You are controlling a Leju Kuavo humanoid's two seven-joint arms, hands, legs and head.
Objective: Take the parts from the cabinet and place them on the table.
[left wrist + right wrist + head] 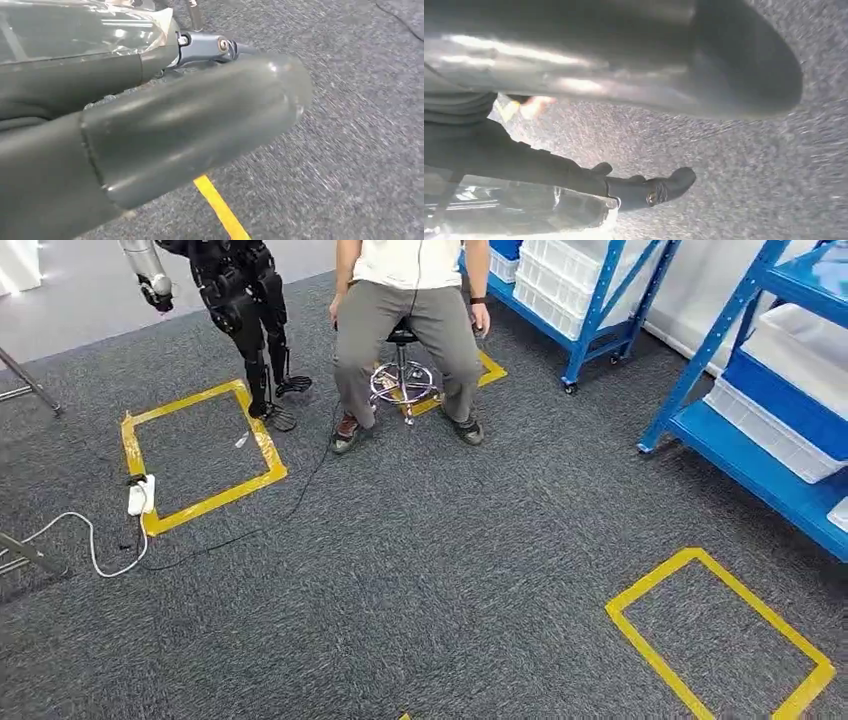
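Shelving (690, 390) with white bins (770, 425) stands at the right of the head view, so any parts lie ahead and to the right, nearer the right hand (649, 192) (a judgement). No part or table is visible. Both wrist views are blurred: the left hand (210, 47) seems to hold nothing, though whether either hand's fingers are spread or curled I cannot tell.
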